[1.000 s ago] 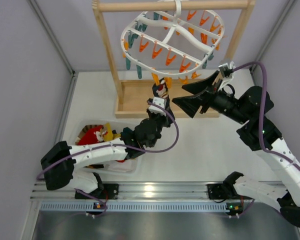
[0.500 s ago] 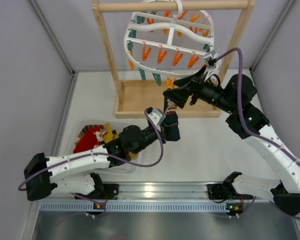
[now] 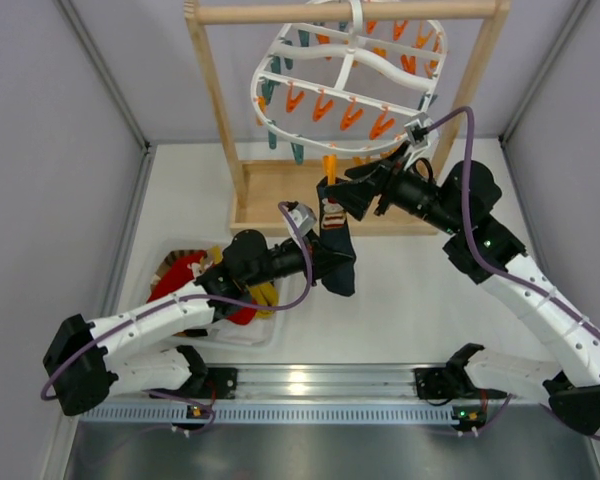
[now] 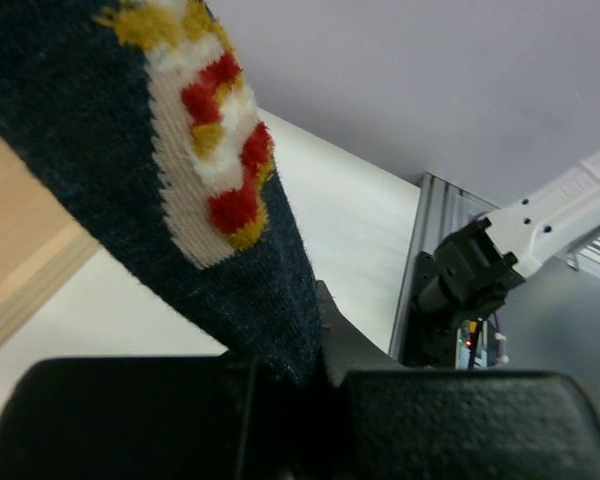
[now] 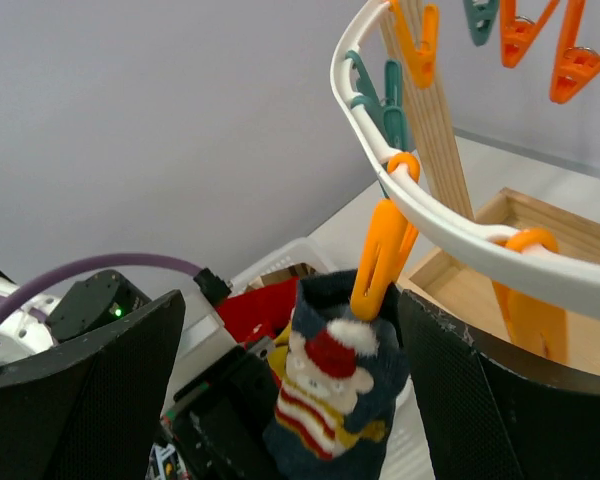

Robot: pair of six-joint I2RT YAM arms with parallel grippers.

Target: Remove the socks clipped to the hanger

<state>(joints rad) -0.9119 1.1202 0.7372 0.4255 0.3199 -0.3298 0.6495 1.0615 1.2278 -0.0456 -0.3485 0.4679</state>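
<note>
A navy sock [image 3: 335, 240] with a red, white and yellow pattern hangs from an orange clip [image 3: 328, 168] on the white hanger [image 3: 345, 75]. My left gripper [image 3: 323, 265] is shut on the sock's lower end; in the left wrist view the sock [image 4: 170, 150] runs down into the closed left gripper [image 4: 318, 345]. My right gripper [image 3: 348, 197] stands open on either side of the cuff. In the right wrist view the sock [image 5: 330, 400] and its orange clip [image 5: 380, 260] sit between the wide fingers [image 5: 80, 400] of the right gripper [image 5: 290, 335], under the hanger ring [image 5: 440, 215].
A white bin [image 3: 215, 338] at the left holds a red sock [image 3: 180, 275] and a yellow sock [image 3: 265, 297]. The hanger hangs from a light wooden rack [image 3: 215, 95] with a tray base [image 3: 275, 195]. Many orange and teal clips [image 3: 325, 105] dangle from the ring.
My left gripper has drawn the sock's lower end toward the near side. The right gripper has moved left to straddle the clipped cuff. The hanger has swung.
</note>
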